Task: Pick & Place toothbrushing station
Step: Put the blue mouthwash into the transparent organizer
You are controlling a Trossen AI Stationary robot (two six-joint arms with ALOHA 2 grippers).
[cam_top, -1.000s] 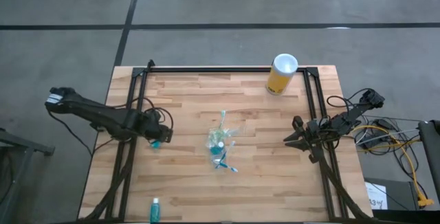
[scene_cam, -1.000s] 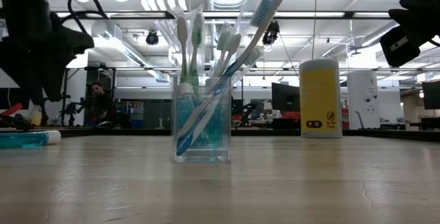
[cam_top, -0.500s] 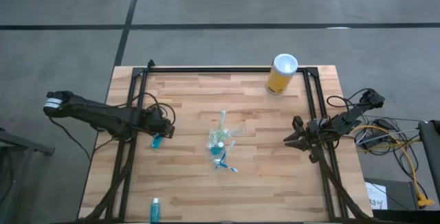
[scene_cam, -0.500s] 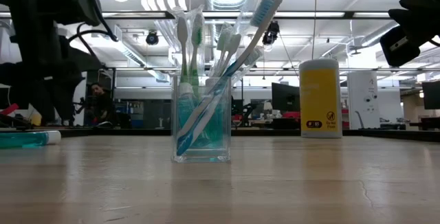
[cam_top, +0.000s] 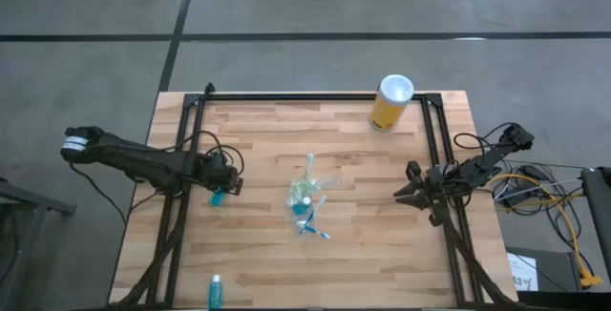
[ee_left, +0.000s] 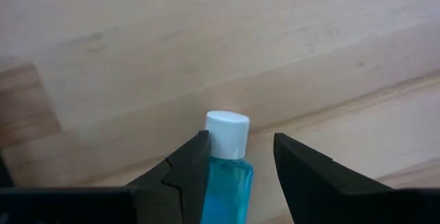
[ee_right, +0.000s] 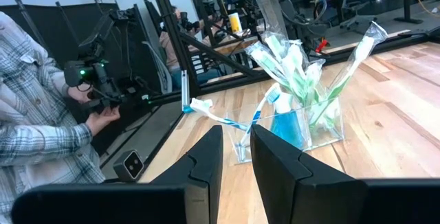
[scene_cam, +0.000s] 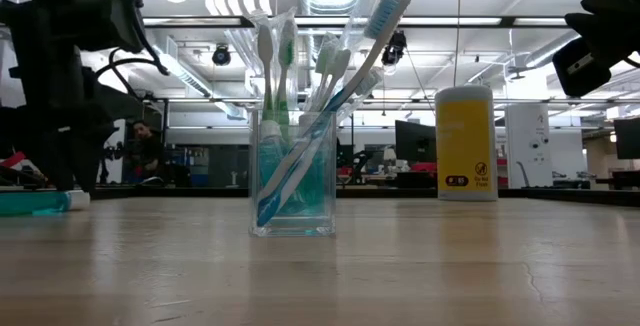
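Observation:
A clear cup (scene_cam: pixel 292 174) stands on its base mid-table, with several toothbrushes and a teal tube upright in it; it also shows as cup (cam_top: pixel 305 204) and cup (ee_right: pixel 302 124). A teal white-capped tube (ee_left: pixel 227 179) lies flat on the table at the left, also seen as tube (scene_cam: pixel 35 202). My left gripper (ee_left: pixel 240 141) points steeply down over it, open, a finger on each side near the cap (ee_left: pixel 227 133); in the high view it is gripper (cam_top: pixel 221 187). My right gripper (ee_right: pixel 237 152) waits level at the right, gripper (cam_top: pixel 410 194), slightly open with nothing in it. My left gripper straddles the tube just below its cap, from above, fingers across it. One finger (ee_left: pixel 194 157) looks right against the tube's side, and the other (ee_left: pixel 292 157) stands off with a clear gap. Whether the near finger touches, I cannot tell. The tube lies on the table.
A tall yellow cylinder (cam_top: pixel 391 103) with a white top stands at the far right. A second teal tube (cam_top: pixel 216 292) stands upright near the front edge, left of centre. Black frame rails (cam_top: pixel 181 158) run along both table sides. A person (ee_right: pixel 41 114) stands beyond the table's left side.
My left gripper has come down over the teal tube on the left, still pointing steeply down, with its fingers no wider or narrower. The tube has stayed where it lay.

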